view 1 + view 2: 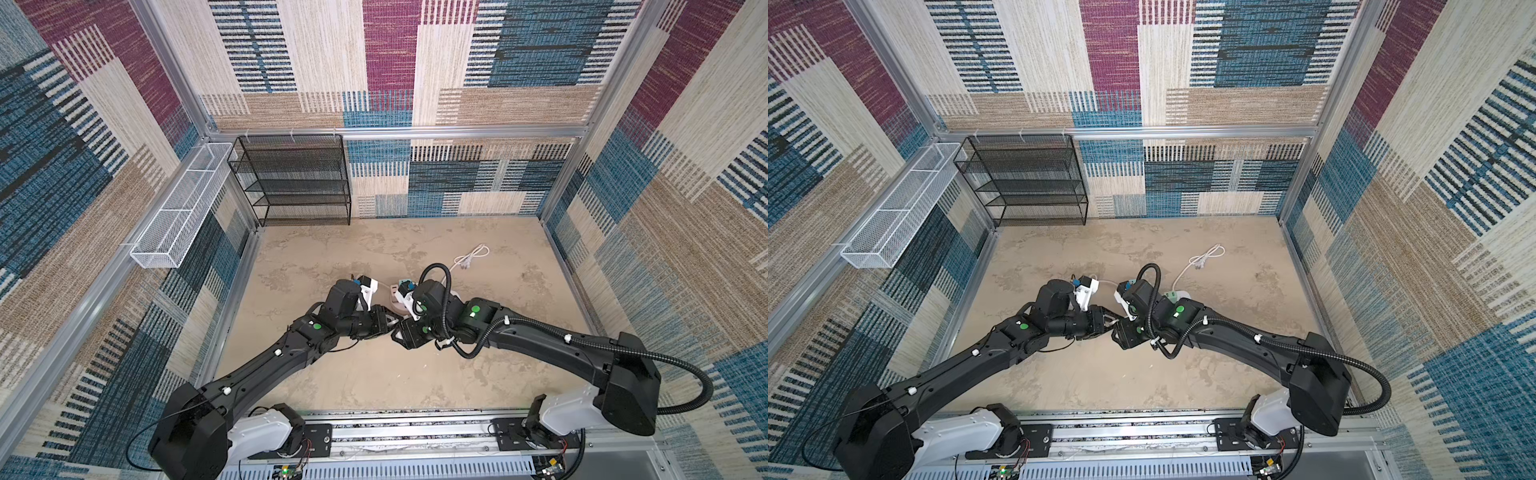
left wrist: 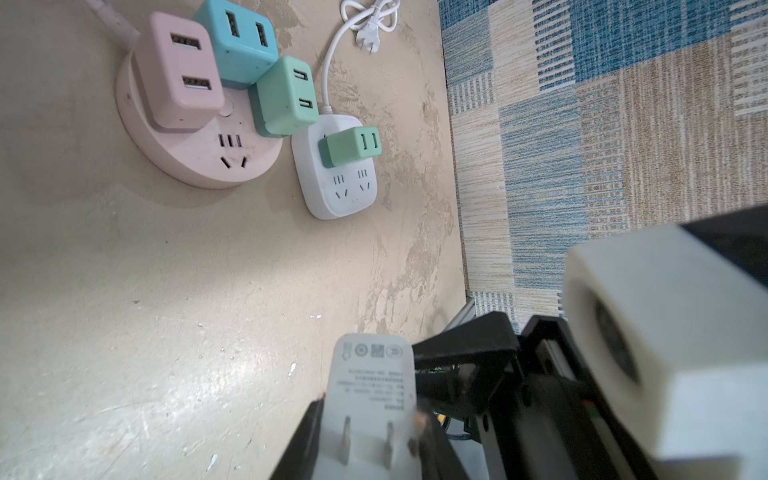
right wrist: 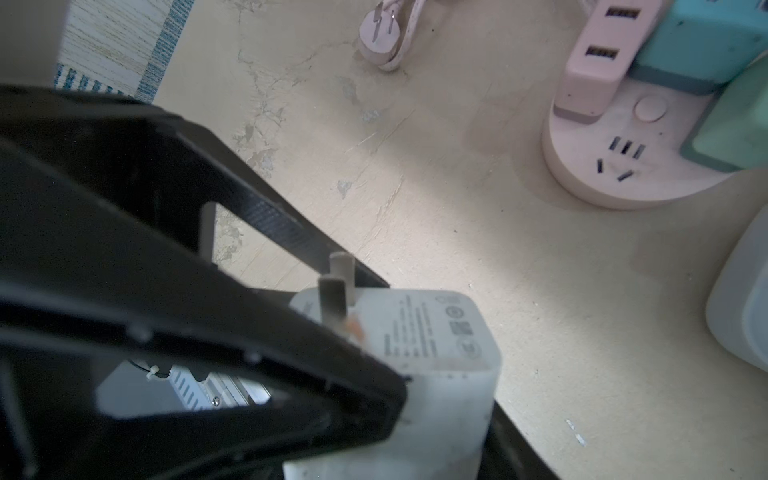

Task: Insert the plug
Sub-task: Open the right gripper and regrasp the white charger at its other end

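White plug [image 2: 372, 386] up close: boxy body, grey printed label, two flat prongs [image 2: 345, 440]. Left gripper [image 2: 369, 409] fingers [image 2: 301, 442] clamp its sides. Right gripper [image 1: 397, 334] holds the other end, one finger hidden. Beyond the fingertips are two hubs, round pink hub [image 2: 199, 158] and square white hub [image 2: 336, 191], and four cube adapters: three on pink, one on white. Label is unreadable, the plug base is cropped, and in both top views the wrists cover the plug.
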`<state>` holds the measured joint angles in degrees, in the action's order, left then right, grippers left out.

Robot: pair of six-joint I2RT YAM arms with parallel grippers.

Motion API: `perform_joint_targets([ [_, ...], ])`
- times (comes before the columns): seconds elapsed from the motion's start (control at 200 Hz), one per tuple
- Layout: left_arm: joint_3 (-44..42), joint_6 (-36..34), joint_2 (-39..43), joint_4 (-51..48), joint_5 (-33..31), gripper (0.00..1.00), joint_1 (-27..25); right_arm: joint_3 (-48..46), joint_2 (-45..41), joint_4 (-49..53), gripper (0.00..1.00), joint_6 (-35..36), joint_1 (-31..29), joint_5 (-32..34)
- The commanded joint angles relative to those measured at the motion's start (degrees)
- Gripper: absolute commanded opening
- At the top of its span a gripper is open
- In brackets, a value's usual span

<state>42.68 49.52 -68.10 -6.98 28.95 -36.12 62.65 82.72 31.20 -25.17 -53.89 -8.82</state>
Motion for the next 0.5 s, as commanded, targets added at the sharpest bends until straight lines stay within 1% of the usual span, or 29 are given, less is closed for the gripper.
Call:
perform_joint_targets([
  [0.0,0.0,0.9,-0.7,-2.2,1.8,0.00,-0.4,1.3,0.5,-7.9,0.26,0.6,0.0,3.5],
  [0.005,0.0,0.9,-0.7,-2.2,1.8,0.00,-0.4,1.3,0.5,-7.9,0.26,0.6,0.0,3.5],
  [0.035,0.0,1.0,-0.9,-2.3,1.6,0.00,-0.4,1.4,0.6,-7.4,0.33,1.3,0.1,4.1],
  [0.15,1.9,0.3,-1.9,-4.6,1.3,0.00,-0.1,1.5,-0.5,-5.7,0.57,3.7,0.0,5.9],
  [0.2,3.4,-0.5,-2.6,-6.7,1.2,0.00,0.1,1.0,-2.1,-5.7,0.68,5.3,0.0,5.9],
  [0.25,5.1,-1.1,-3.0,-8.2,1.0,0.00,0.3,0.0,-4.4,-6.4,0.77,6.8,0.1,6.0],
  [0.346,7.3,-1.6,-3.8,-10.2,0.7,0.00,0.9,-2.5,-9.1,-8.3,0.99,8.8,0.0,6.5],
  [0.401,8.5,-1.7,-4.3,-11.2,1.2,0.00,1.5,-3.8,-11.6,-9.1,1.00,9.5,0.0,7.2],
  [0.496,10.9,-1.5,-5.3,-13.6,1.7,0.00,2.6,-6.2,-15.2,-10.4,1.00,9.4,0.1,10.9],
])
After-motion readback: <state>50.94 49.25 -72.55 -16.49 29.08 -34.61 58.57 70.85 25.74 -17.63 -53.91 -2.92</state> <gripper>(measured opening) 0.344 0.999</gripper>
